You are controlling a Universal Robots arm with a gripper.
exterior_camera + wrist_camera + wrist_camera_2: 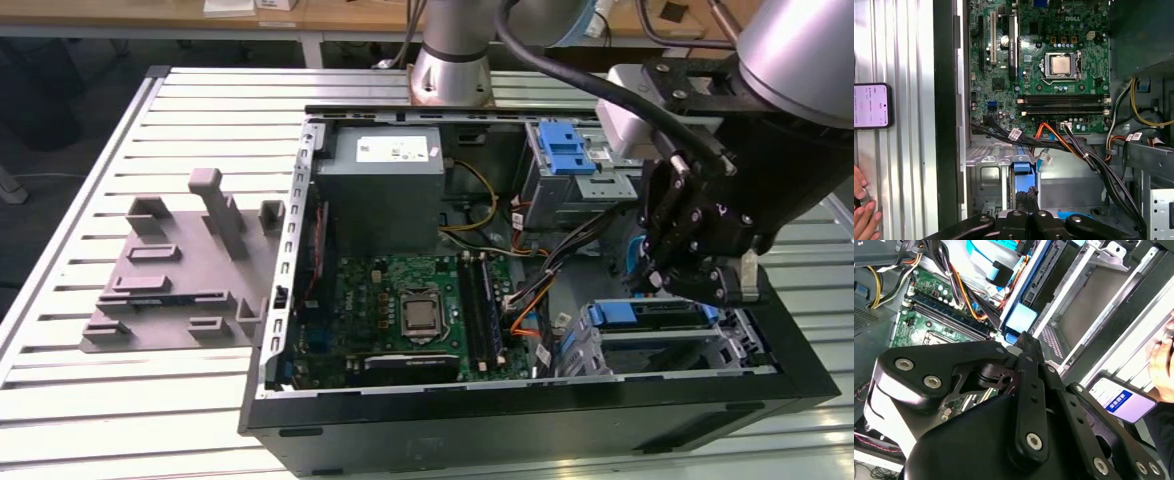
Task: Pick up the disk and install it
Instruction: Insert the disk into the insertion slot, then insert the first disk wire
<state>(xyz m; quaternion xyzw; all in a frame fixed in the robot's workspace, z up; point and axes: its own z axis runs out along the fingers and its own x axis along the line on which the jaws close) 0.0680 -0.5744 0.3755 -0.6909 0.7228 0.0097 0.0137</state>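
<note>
My claw (1023,337) is pressed together, with nothing I can make out between the black metal tips, which sit right against a smooth blue plastic bracket. The disk (661,313), flat and silver in that blue frame, lies in the bay at four o'clock of the open case (534,410). I judge this the seating step, possibly not fully home. Finishing calls for a straight, even push. Beyond run limp cables (1054,140), then the green motherboard (400,310) at eight o'clock.
</note>
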